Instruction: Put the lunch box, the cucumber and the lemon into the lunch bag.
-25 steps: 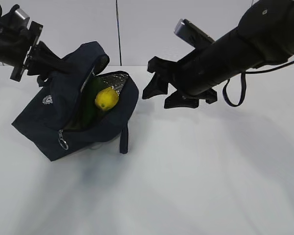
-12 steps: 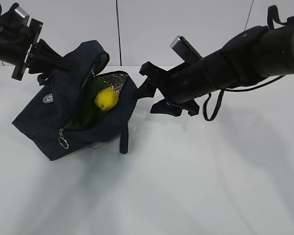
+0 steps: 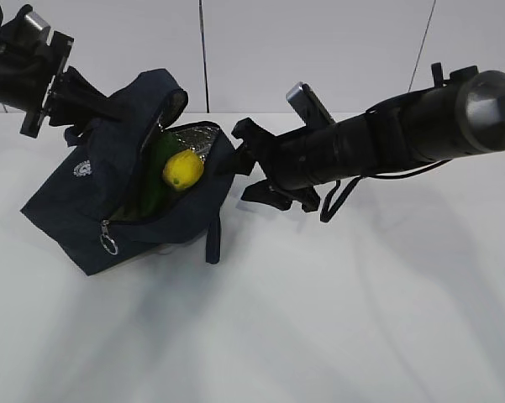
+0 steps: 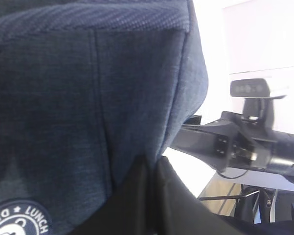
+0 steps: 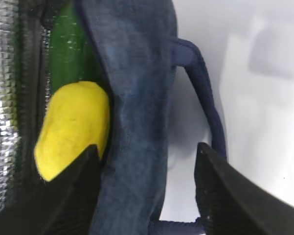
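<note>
The navy lunch bag point(image 3: 92, 197) is tipped up on the table with its mouth open toward the right. My left gripper point(image 3: 109, 109) is shut on the bag's upper fabric point(image 4: 88, 98) and holds it raised. The yellow lemon point(image 3: 183, 170) lies in the opening on the dark green cucumber point(image 3: 158, 183), against the silvery lining point(image 3: 193, 138). My right gripper point(image 3: 242, 164) is open at the bag's right rim. In the right wrist view its fingers point(image 5: 235, 196) straddle the bag wall point(image 5: 137, 122), with the lemon point(image 5: 73, 129) and cucumber point(image 5: 71, 49) just inside. The lunch box is hidden.
A loop handle point(image 5: 205, 107) hangs outside the bag on the white table point(image 3: 336, 319). The zipper's silver ring pull point(image 3: 108, 246) dangles at the bag's lower front. A wall point(image 3: 319, 34) rises behind the table.
My right arm has swung left and down, bringing its open jaws to the bag's right rim. The left gripper, bag, lemon and cucumber have stayed put.
</note>
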Motion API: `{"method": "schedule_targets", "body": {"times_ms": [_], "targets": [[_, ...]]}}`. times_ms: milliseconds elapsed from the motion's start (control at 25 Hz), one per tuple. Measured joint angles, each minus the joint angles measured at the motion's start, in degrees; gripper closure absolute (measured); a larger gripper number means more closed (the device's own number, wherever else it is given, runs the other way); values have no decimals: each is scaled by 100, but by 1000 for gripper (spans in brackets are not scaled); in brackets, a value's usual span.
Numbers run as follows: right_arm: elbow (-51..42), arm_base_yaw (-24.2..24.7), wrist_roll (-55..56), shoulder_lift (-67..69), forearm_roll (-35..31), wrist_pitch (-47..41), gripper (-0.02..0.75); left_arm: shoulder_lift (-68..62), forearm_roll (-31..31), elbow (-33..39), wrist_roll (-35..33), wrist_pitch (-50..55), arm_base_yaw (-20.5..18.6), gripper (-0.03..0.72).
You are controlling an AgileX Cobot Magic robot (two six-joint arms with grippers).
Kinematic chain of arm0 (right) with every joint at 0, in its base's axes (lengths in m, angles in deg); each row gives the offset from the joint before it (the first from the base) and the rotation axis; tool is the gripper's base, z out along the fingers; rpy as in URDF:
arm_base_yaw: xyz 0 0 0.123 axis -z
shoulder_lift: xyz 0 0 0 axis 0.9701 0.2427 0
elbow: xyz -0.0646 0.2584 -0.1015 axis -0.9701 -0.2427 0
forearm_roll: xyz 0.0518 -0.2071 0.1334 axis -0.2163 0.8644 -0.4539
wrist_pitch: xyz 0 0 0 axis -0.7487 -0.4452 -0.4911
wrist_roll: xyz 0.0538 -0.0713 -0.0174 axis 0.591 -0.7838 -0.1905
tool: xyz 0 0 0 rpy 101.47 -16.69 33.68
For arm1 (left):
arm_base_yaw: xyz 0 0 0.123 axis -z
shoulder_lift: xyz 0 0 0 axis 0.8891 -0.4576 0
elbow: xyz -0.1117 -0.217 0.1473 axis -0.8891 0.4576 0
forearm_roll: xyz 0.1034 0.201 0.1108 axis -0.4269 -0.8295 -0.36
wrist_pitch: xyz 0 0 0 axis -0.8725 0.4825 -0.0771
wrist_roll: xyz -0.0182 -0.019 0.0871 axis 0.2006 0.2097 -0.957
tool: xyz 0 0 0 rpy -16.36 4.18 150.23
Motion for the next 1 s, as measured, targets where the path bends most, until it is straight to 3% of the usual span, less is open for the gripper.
{"method": "schedule_targets", "body": {"times_ms": [200,480,800,1000], "targets": [[5,0,-346,244,-475,-251,306,0,9,0,0,0,0,697],[5,0,-856,276,-888,-335,508,0,22,0,0,0,0,697],[5,0,-1138,522,-1173,-449,562,0,196,0,0,0,0,697],[5,0,-1138,593,-1182,-684,722,0,241,0,0,0,0,697]]}}
